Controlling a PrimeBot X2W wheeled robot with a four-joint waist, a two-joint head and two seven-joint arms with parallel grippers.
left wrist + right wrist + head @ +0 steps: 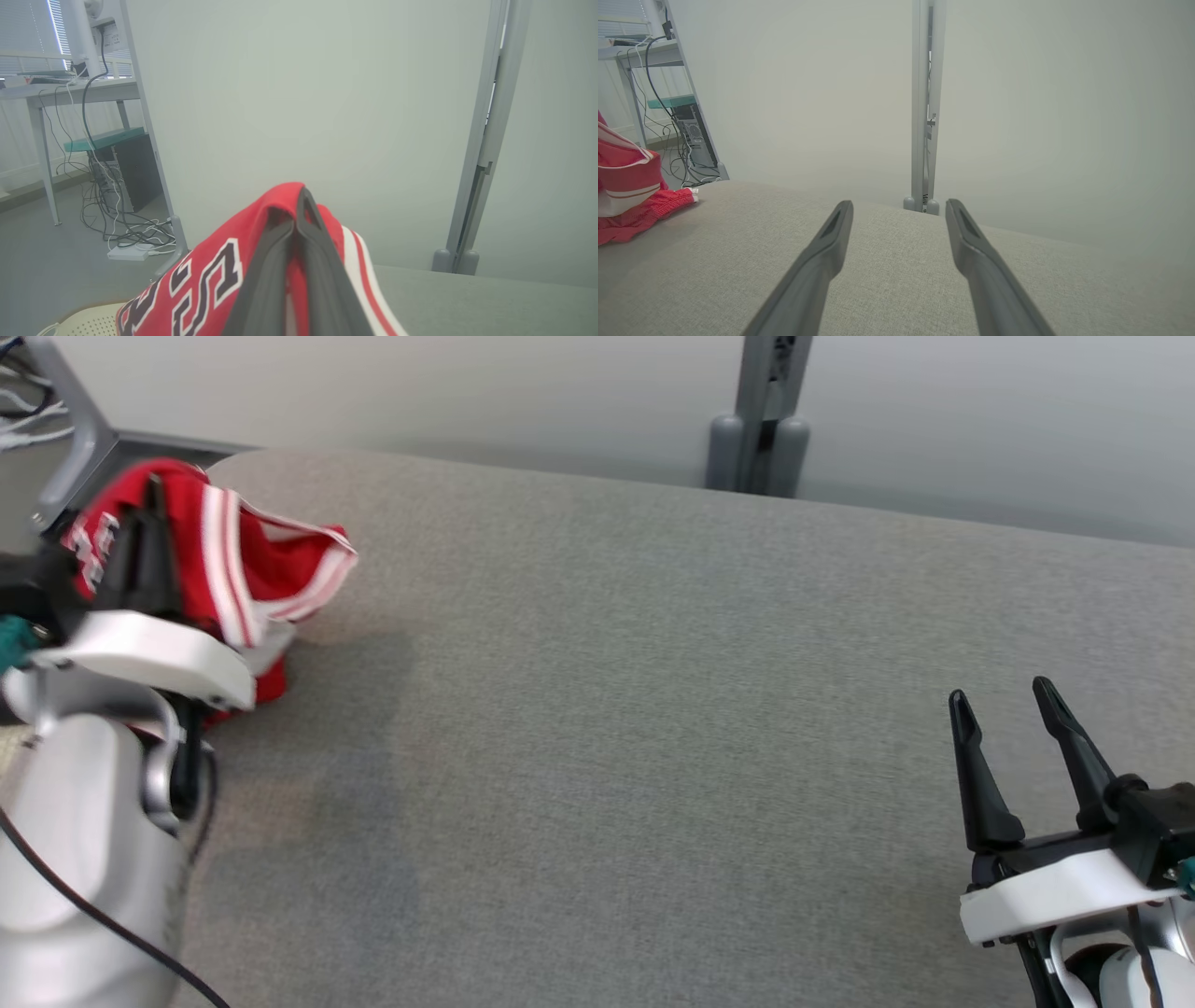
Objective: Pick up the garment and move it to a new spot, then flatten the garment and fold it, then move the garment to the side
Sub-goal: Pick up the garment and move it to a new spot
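Observation:
The garment [233, 560] is a red jersey with white stripes and dark lettering, bunched at the far left of the grey table [653, 709]. My left gripper [149, 499] is shut on the garment, holding a fold raised above the table while its lower part still trails on the surface. From the left wrist, the two dark fingers meet at their tips in the garment [205, 280], gripper [299, 196]. My right gripper [1004, 695] stands open at the lower right, nothing between its fingers; from its own wrist the right gripper [899, 207] points over bare cloth, the garment [630, 196] far left.
A grey partition wall runs behind the table, with a post [761, 420] at its join. Beyond the table's left end are a desk [70, 91], a computer tower and loose cables [126, 233] on the floor. A pale perforated surface [88, 322] lies below the garment.

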